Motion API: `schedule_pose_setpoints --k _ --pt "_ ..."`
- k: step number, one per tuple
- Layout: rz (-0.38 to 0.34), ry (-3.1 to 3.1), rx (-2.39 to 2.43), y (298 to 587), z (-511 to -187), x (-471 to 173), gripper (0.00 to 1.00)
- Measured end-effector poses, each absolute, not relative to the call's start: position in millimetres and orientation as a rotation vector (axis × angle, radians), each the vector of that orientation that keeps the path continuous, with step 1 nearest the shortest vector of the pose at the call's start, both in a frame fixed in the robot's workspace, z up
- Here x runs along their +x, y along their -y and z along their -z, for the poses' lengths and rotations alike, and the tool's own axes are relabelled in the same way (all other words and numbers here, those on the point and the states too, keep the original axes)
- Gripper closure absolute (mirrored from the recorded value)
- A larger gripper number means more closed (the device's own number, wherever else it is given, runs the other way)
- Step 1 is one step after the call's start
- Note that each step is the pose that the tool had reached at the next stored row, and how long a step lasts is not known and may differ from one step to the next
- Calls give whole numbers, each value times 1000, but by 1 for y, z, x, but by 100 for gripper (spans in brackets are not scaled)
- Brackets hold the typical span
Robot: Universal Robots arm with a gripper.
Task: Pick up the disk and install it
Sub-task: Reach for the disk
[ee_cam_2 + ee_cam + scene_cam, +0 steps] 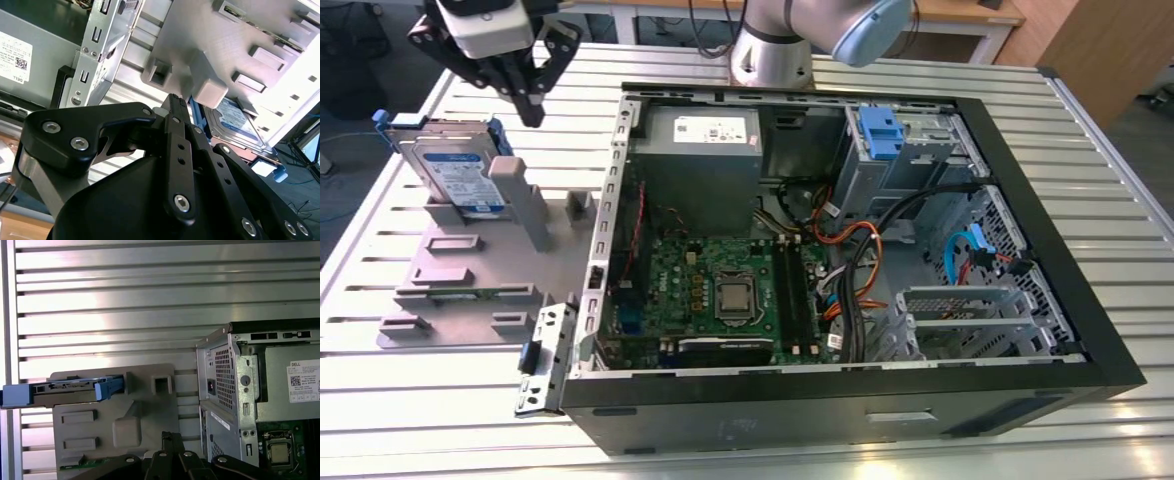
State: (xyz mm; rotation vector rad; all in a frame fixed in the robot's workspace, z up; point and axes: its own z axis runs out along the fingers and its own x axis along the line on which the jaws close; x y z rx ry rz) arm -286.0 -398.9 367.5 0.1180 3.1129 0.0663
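Note:
The disk [454, 175] stands on edge in a grey holder plate [467, 270] at the exterior view's left, its white-and-blue label facing out and a blue bracket along its sides. My gripper [531, 112] hangs above the holder, just right of the disk's top and apart from it, shut with nothing between its fingers. In the first wrist view the disk [65, 389] shows edge-on with its blue bracket, beyond the gripper [170, 436]. In the second wrist view the labelled disk [239, 125] lies past the closed fingertips [173, 98].
An open computer case [1067, 330] lies on the slatted metal table [440, 420], right of the holder. Inside are a grey power-supply box [700, 150], a motherboard [720, 290], cables and a drive bay with a blue latch [881, 130]. A loose metal bracket [544, 360] lies by the case.

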Motion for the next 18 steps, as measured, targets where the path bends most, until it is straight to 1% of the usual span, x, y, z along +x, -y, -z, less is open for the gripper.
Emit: schedule_pose_setpoints --k 18 --pt "-66 -3113 118 399 -367 -294 89"
